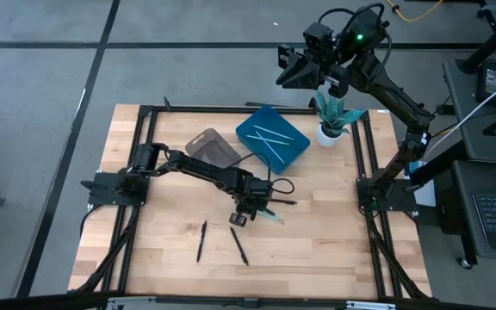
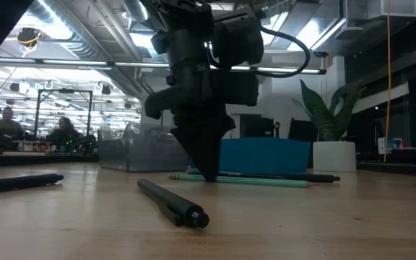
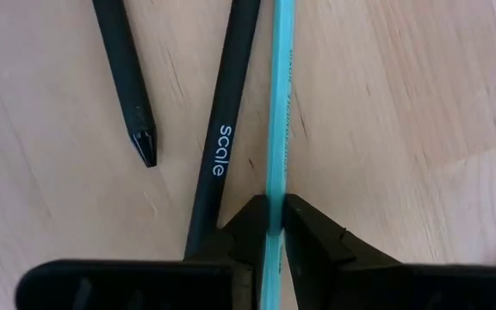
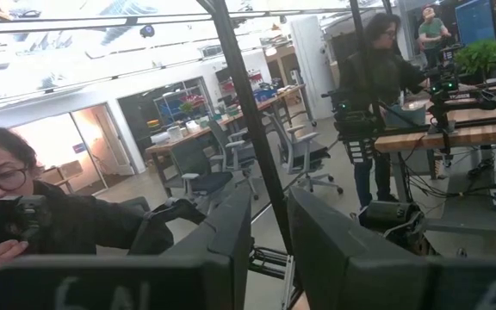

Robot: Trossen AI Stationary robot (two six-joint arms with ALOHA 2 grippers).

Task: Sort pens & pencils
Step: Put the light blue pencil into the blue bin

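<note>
My left gripper points down at mid-table, shut on a light blue stick that lies beside a black stick printed "scale". Another black stick lies close by. Two more black sticks lie nearer the near edge. Three light blue sticks lie in a blue tray. My right gripper is open and raised beyond the far edge; its wrist view shows only the room. My left gripper pinches the light blue stick between its two fingertips at a point along its shaft. The fingers come from above, pointing down, and lie across the stick. In the low view the stick lies flat on the table.
A clear grey tray sits left of the blue tray, far of mid-table. A potted plant stands near the far right corner. A black frame runs along the table's sides. People show in the room behind.
</note>
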